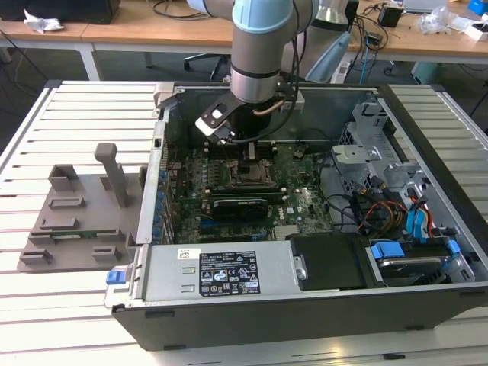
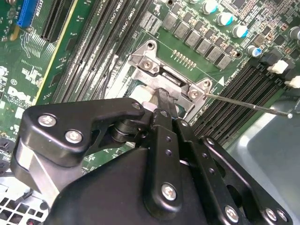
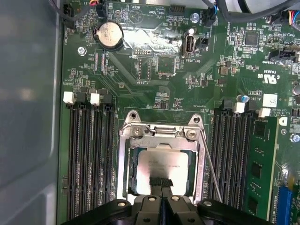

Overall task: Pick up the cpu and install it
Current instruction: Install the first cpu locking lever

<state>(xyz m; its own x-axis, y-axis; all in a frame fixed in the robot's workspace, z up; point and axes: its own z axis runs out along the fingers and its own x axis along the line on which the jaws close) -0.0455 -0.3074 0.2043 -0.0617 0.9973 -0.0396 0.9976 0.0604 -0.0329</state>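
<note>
The cpu (image 3: 161,164), a flat square chip with a dull silver top, lies level inside the open metal socket frame (image 3: 161,133) on the green motherboard. My gripper (image 3: 161,182) hangs straight over it with its two black fingers pressed together, their tips at or just above the chip's top near one edge. A sliver of the cpu (image 2: 142,99) shows beside the fingertips in the second wrist view. In the exterior view the arm reaches down into the open computer case, and the gripper (image 1: 248,156) stands over the socket (image 1: 248,174).
The thin socket lever rod (image 3: 211,168) stands raised beside the frame. Memory slots (image 3: 89,159) flank the socket, one holding a green module (image 3: 262,168). Case walls (image 1: 156,191), a drive cage and cables (image 1: 381,206) surround the board. A grey plastic tray (image 1: 76,217) lies outside on the exterior view's left.
</note>
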